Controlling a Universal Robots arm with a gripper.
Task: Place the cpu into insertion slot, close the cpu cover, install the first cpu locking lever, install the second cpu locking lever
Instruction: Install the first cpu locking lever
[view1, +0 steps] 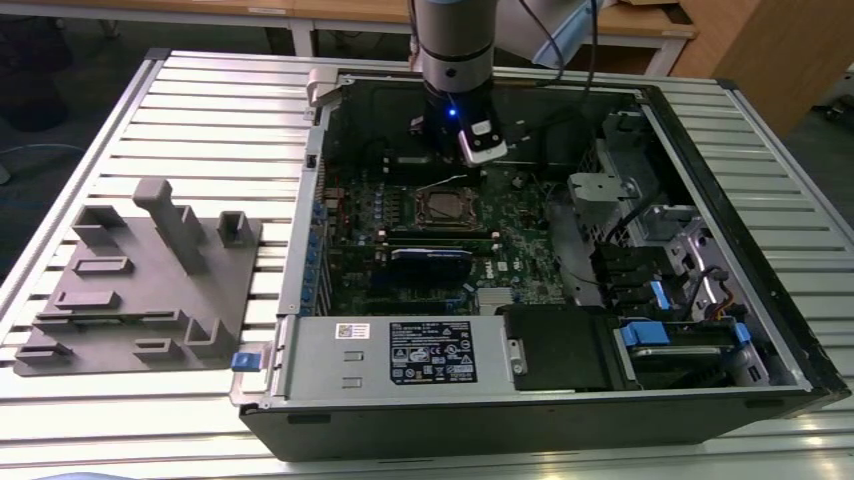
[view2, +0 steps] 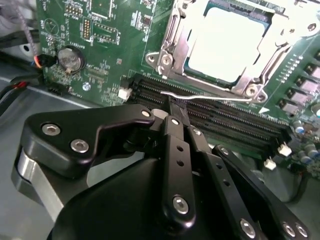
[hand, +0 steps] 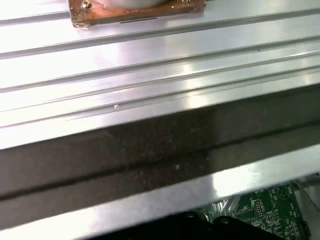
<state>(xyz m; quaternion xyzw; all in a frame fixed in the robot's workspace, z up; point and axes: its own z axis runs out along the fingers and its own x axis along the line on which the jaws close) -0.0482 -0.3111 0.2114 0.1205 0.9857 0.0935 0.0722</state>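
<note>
Slatted surface (view1: 200, 100) carries an open case (view1: 534, 420); near the case's middle, the cpu (view2: 225, 42) sits under its cover (view2: 172, 35). Pinched narrow, the gripper (view2: 173, 106) has its tip at the lever (view2: 215, 98), a thin, springy wire, likely best pushed near its end.

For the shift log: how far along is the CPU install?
Done: the silver-grey square cpu is seated, with the thin silver metal cover frame closed over it. In hand: the black gripper, jaws together, is at a thin silver wire locking lever beside the cover. Left: this lever isn't visibly latched down yet; whether it's the first or second, I can't tell.
</note>
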